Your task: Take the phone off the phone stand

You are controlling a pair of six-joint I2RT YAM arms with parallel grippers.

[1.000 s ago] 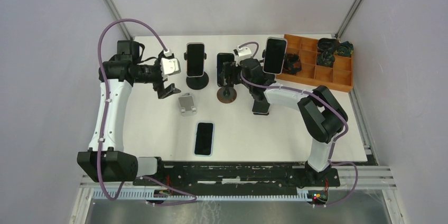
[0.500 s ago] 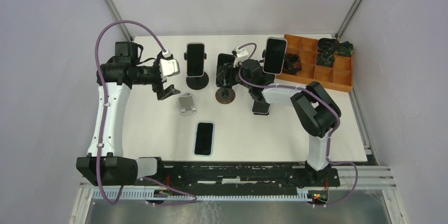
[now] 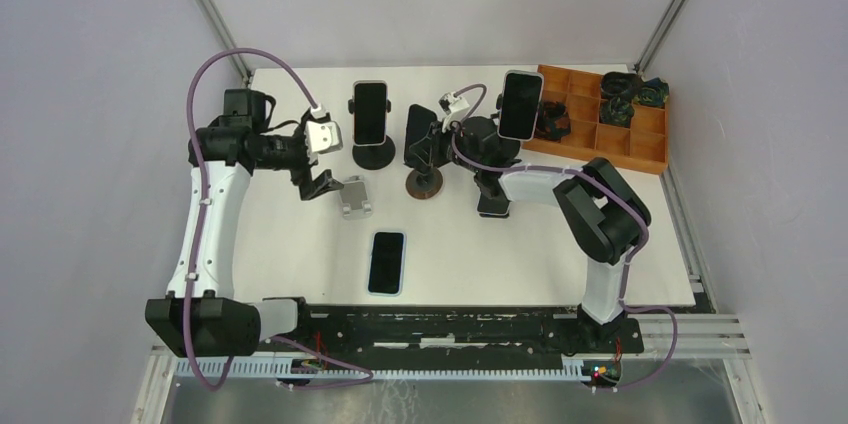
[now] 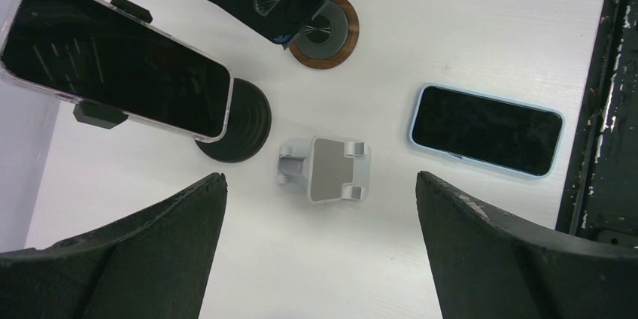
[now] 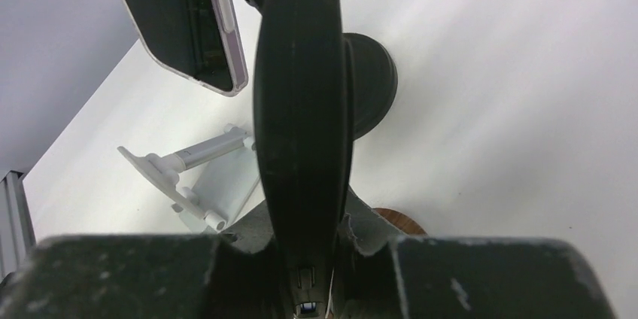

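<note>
A dark phone (image 3: 417, 131) stands upright in a phone stand with a round wooden base (image 3: 424, 185) at mid-table. My right gripper (image 3: 433, 144) reaches it from the right. In the right wrist view the phone (image 5: 301, 101) runs edge-on between the jaws, and the right gripper (image 5: 307, 230) is shut on its two faces, with the wooden base (image 5: 400, 222) just behind. My left gripper (image 3: 322, 182) hangs open to the left, above a small silver stand (image 4: 329, 169). It holds nothing, and its dark fingers (image 4: 135, 251) are spread wide.
A clear-cased phone (image 3: 369, 110) sits on a black round stand (image 3: 372, 155). Another phone (image 3: 520, 104) is on a stand at the right. A blue-cased phone (image 3: 386, 262) lies flat near the front. A wooden compartment tray (image 3: 640, 149) holds dark items at back right.
My right gripper has closed onto the dark phone, and phone and stand have shifted a little left. My left gripper has drifted slightly toward the silver stand, still open.
</note>
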